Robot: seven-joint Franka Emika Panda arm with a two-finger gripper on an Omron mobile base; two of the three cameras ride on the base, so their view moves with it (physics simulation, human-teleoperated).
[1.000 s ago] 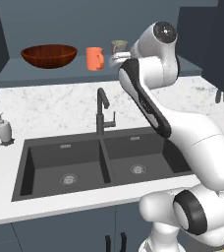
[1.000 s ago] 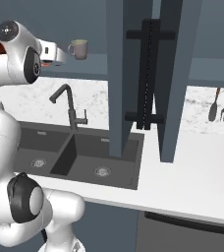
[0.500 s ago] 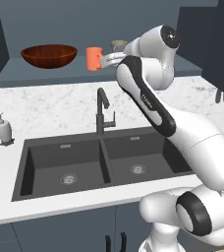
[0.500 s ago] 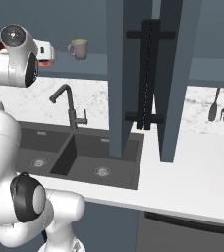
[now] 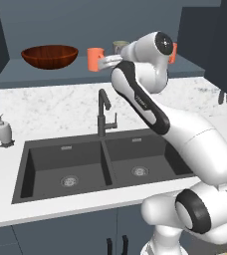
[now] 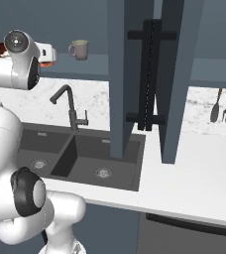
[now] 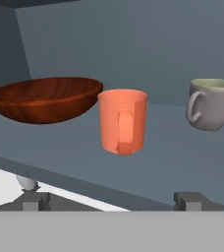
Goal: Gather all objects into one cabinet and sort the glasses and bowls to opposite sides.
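tool (image 7: 112, 199) wide open, facing orange mug (image 7: 122, 121); wooden bowl (image 7: 45, 98) beside; grey mug (image 7: 211, 103) apart

1. A white marble-look counter (image 5: 56, 107) runs below the gripper's level.
2. A dark double sink (image 5: 100, 162) with a black faucet (image 5: 104, 112) sits under it.
3. Slate-blue wall (image 7: 148, 44) lies ahead.
4. A soap dispenser (image 5: 4, 132) stands low, far left.

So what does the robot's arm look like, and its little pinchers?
The arm is glossy white with rounded, tube-like segments and dark grey-black rings at the joints. The gripper ends in two small, dark grey, blocky finger tips. No cables show.
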